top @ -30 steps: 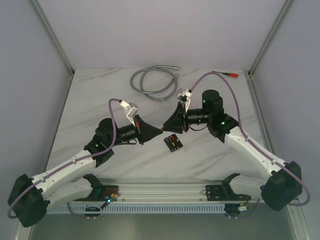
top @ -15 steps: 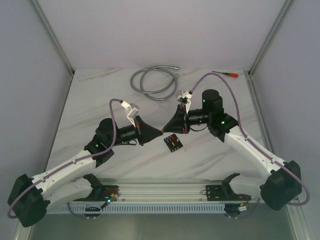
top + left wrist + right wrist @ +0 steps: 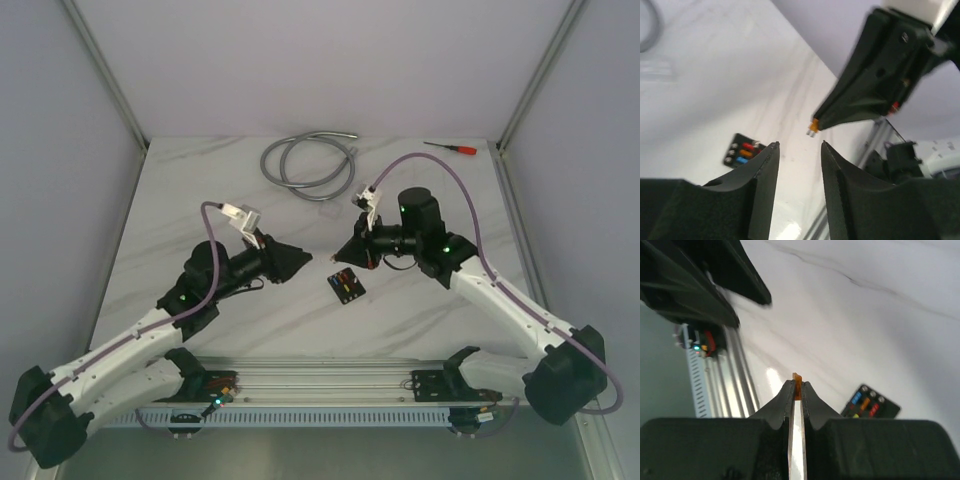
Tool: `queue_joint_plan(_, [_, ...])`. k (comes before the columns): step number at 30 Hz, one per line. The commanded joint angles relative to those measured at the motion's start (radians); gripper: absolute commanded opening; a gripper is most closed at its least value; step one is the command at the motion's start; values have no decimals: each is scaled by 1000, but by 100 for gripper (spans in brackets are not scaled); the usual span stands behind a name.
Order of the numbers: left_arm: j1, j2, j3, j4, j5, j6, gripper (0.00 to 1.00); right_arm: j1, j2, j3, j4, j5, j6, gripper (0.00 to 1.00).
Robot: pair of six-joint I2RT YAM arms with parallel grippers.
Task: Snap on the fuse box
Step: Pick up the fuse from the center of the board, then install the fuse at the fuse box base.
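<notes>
The right gripper was closed tightly on a small orange fuse, and only the tip of the fuse came out beyond the fingertips. It hung in the air above the fuse box, a little to its far side. The fuse box itself lay flat on the marble table, with some coloured fuses sitting in its face.

The left gripper held nothing. Its fingers stood a little apart, and it was to the left of the fuse box, also off the table.

I think the good way for this step was to turn the fuse with its blades down and bring it exactly over a free slot. Then it should be pushed straight, not sideways, because the box looked light and could slide. The empty gripper could steady it.

Far behind the fuse box lay a grey cable and a red screwdriver. I could read no brand, label or writing on anything.
</notes>
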State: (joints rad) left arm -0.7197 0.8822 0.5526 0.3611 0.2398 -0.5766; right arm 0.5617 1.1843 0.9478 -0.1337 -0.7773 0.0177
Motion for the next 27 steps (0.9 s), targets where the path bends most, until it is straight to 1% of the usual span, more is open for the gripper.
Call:
queue_joint_plan(1, [32, -52, -35, -145, -259, -56, 51, 38, -51, -69, -64, 318, 36, 0])
queue_joint_plan(3, [45, -56, -46, -179, -317, -89, 59, 70, -53, -101, -73, 441, 53, 0])
queue_joint_plan(5, [59, -48, -50, -203, -353, -111, 63, 103, -46, -122, -79, 546, 69, 0])
queue_joint_plan(9, [92, 4, -18, -315, -436, -164, 75, 177, -15, -152, -75, 701, 87, 0])
queue_joint_plan(11, [115, 32, 0, -360, -443, -184, 83, 217, 8, -164, -69, 769, 91, 0])
queue_joint_plan(14, [148, 57, -1, -377, -417, -209, 94, 246, 44, -177, -57, 821, 103, 0])
queue_joint_plan(16, [165, 70, -7, -379, -408, -226, 100, 260, 69, -181, -45, 841, 120, 0])
queue_joint_plan(27, [212, 158, -6, -387, -350, -269, 100, 365, 161, -175, -24, 964, 201, 0])
